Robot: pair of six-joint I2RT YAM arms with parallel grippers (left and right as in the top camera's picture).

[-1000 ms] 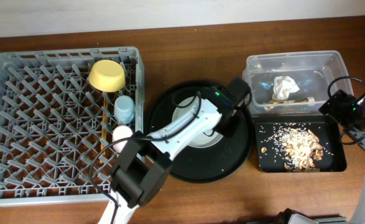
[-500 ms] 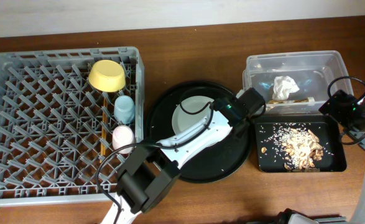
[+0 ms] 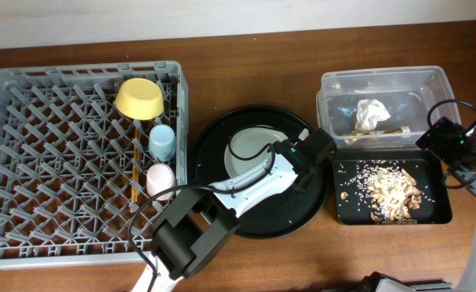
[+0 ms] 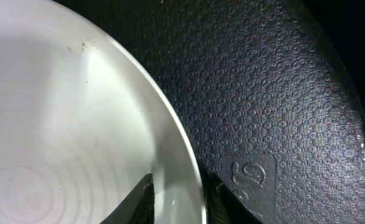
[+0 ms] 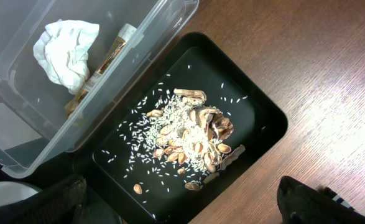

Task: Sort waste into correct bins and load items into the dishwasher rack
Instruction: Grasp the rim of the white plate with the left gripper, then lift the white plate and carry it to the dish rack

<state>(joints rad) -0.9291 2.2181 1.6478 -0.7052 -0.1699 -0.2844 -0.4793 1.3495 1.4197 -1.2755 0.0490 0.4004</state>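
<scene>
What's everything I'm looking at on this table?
dishwasher rack: one, grey, left
yellow bowl: one, yellow, in rack
light-blue cup: one, blue, in rack
pink cup: one, pink, in rack
chopsticks: pair, wooden, in rack
round tray: one, black, centre
plate: one, pale, on round tray
clear tub: one, clear, right
tissue: one, white, in tub
wrapper scrap: one, brownish, in tub
black tray: one, black, beside tub
food scraps: pile, tan, in black tray
left gripper: one, black, astride plate's rim
right gripper: one, black, open, far right

Overhead top-down; L wrist near plate (image 4: 58,124); R wrist above black tray (image 5: 257,118).
</scene>
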